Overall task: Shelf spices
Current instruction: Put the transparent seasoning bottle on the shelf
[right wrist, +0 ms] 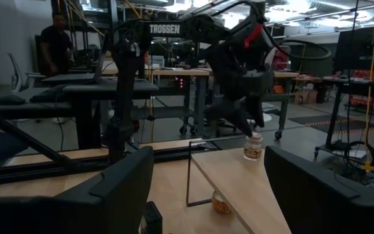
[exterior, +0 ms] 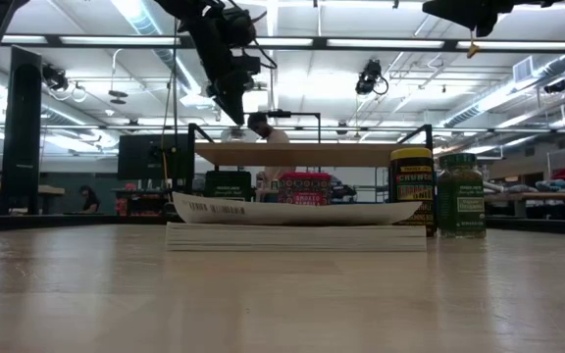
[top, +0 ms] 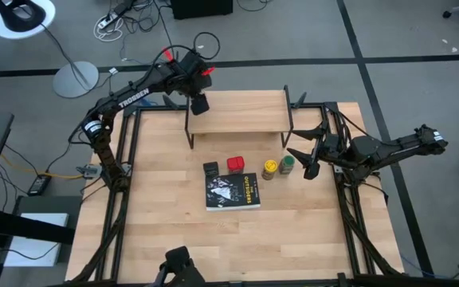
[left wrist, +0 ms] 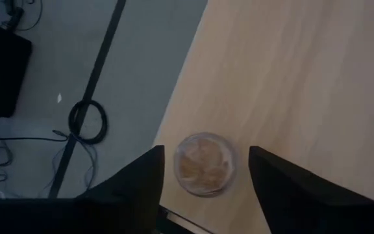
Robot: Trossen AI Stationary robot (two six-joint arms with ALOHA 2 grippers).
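Note:
The pale little jar (left wrist: 203,164) stands upright on the shelf (top: 241,113) near its far left corner, also seen in the right wrist view (right wrist: 253,147). My left gripper (left wrist: 206,151) hangs over it, pointing down and open, a finger on either side with gaps showing. On the tabletop in front of the shelf stand the dark tin (top: 210,169), red tin (top: 235,164), yellow-topped jar (top: 269,168) and green-topped jar (top: 287,165). My right gripper (top: 305,161) is open, just right of the green-topped jar.
A flat black book (top: 232,192) lies on the table near the tins and jars. The shelf's thin black legs (top: 188,131) stand on the tabletop. Bare wood (top: 158,207) lies toward the left and near edges. A person (right wrist: 56,40) stands in the room behind.

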